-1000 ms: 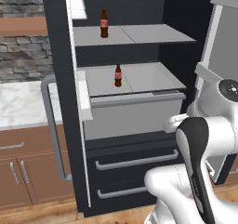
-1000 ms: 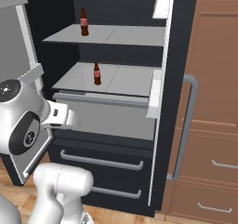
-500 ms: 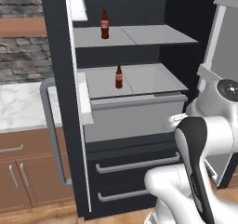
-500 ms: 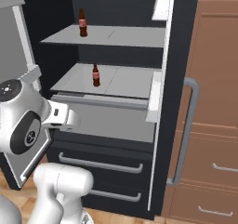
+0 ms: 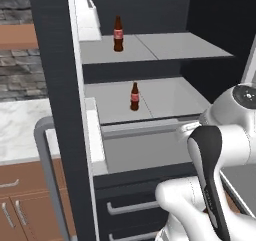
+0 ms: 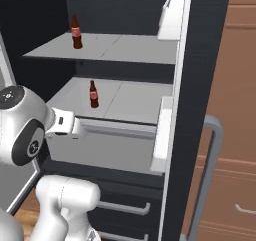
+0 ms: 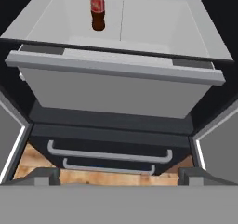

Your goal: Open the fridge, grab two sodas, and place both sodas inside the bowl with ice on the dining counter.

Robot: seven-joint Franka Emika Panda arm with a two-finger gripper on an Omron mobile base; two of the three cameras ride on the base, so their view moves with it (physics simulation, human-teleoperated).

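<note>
The fridge point(image 5: 55, 85) stands with both doors swung open, and its grey shelves show. One soda point(image 5: 118, 33) stands on the upper shelf, also seen in the right base view point(image 6: 76, 31). The other soda point(image 5: 134, 96) stands on the shelf below point(image 6: 93, 93), near its front in the hand view point(image 7: 96, 8). My gripper point(image 7: 119, 174) is open and holds nothing. It hovers in front of the fridge, below and short of the lower soda, facing the grey crisper front point(image 7: 116, 93). The bowl with ice and the dining counter are out of view.
Two black bottom drawers point(image 7: 109, 153) with grey bar handles sit under the crisper. White door bins point(image 5: 87, 15) point(image 6: 170, 15) jut from the open doors on either side. A marble-topped brown cabinet point(image 5: 20, 130) lies left, tall brown cabinets point(image 6: 235, 110) lie right.
The whole scene has grown in both base views: the base has driven closer to the fridge. The sodas stand where they were, and the gripper has stayed open.
</note>
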